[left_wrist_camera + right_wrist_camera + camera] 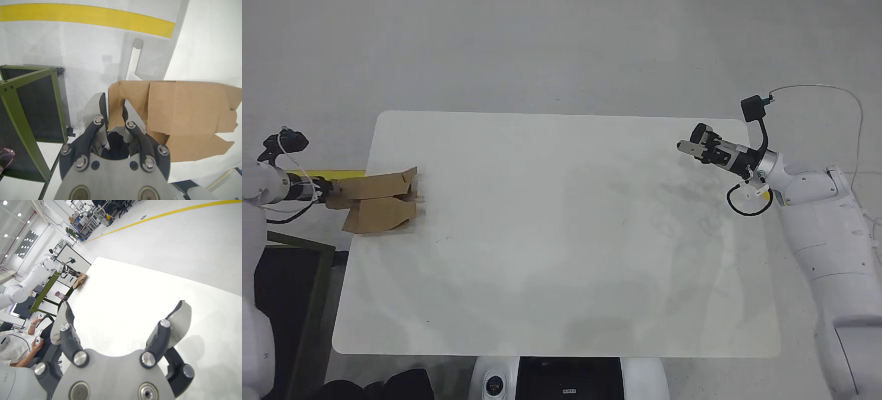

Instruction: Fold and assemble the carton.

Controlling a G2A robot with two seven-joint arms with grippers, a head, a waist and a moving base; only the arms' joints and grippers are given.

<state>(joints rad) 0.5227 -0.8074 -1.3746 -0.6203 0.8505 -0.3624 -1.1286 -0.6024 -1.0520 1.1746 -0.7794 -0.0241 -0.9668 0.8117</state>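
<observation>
One light, bendy box (377, 205) at counter (562, 250) edge, flap (115, 92) between left tool's closing fingers; right tool (123, 306) wide open, empty.

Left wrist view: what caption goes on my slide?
Left end effector closes on a flap of the brown carton at the edge of the white table.

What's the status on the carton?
Left hand closing on carton flap, table edge. Right hand open, empty. Carton not assembled. Nothing blocking.
</observation>
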